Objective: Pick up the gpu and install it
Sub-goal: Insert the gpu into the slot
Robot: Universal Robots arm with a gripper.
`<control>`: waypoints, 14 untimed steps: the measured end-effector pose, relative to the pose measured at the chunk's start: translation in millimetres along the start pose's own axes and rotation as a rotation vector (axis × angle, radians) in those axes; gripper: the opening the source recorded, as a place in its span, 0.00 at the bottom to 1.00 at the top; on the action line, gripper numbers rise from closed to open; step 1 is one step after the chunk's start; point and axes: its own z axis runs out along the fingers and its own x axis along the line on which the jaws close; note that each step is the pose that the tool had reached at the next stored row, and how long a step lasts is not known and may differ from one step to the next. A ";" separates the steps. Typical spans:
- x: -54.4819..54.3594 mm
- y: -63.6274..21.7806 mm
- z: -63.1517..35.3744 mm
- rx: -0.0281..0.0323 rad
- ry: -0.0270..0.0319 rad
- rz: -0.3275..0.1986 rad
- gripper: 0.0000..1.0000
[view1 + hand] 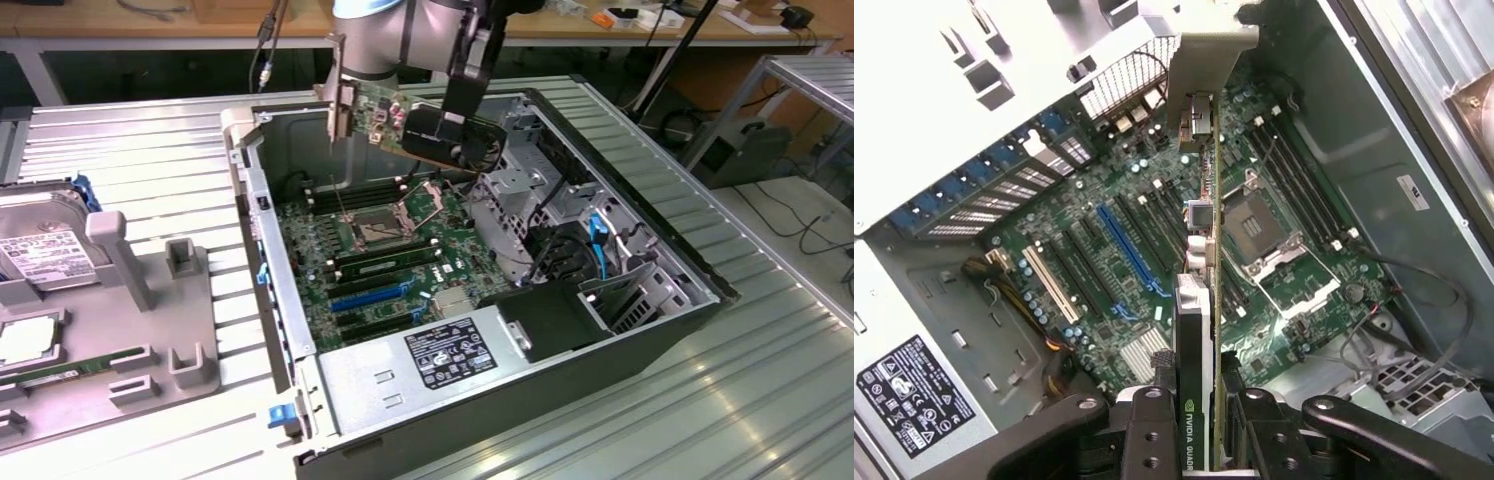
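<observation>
The gpu (383,110) hangs in the air over the far end of the open computer case (287,300). Its silver bracket (342,112) points toward the exterior view's left and its dark face (457,147) toward the right. My gripper (458,122) comes down from above and is shut on the card's dark end. In the wrist view the gpu (1197,320) runs edge-on away from my gripper (1204,440), held between the black fingers (1150,425). Below it lies the green motherboard (1154,200) with its blue slot (1124,245) and the CPU socket (1259,225).
A silver drive cage (534,195) and black cables (567,250) fill the case's right side, with the power supply (447,360) at the near end. On the exterior view's left, a grey fixture (147,300) holds a hard drive (47,260) and a memory stick (67,368).
</observation>
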 end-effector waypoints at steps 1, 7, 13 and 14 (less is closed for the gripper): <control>0.0 0.0 0.0 -0.0001 0.0002 -0.006 0.27; 0.0 0.0 0.0 -0.0012 0.0020 -0.050 0.27; 0.0 0.0 0.0 -0.0021 0.0036 -0.088 0.27; 0.0 0.0 0.0 -0.0022 0.0038 -0.091 0.27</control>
